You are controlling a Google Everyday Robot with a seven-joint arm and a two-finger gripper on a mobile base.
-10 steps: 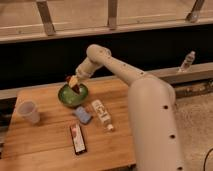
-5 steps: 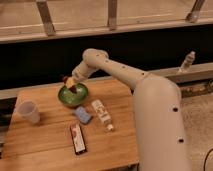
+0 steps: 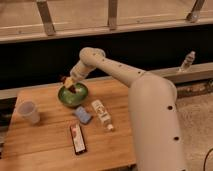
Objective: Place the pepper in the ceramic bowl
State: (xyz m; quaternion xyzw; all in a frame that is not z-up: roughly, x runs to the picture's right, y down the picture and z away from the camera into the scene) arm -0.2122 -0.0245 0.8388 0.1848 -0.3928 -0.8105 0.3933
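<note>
The green ceramic bowl (image 3: 73, 96) stands at the back of the wooden table (image 3: 45, 145), left of centre. My gripper (image 3: 68, 83) hangs just over the bowl's far left rim, with the arm reaching in from the right. A small dark red pepper (image 3: 72, 89) shows right under the gripper tip, inside the bowl's rim. I cannot tell whether the pepper is held or rests in the bowl.
A translucent plastic cup (image 3: 28, 111) stands at the left. A small blue object (image 3: 83, 115) and a white bottle (image 3: 102, 114) lie in front of the bowl. A red-black-white packet (image 3: 77, 138) lies nearer the front. A clear bottle (image 3: 187, 61) stands on the ledge at right.
The gripper has shifted slightly left over the bowl's rim. The other objects have not moved.
</note>
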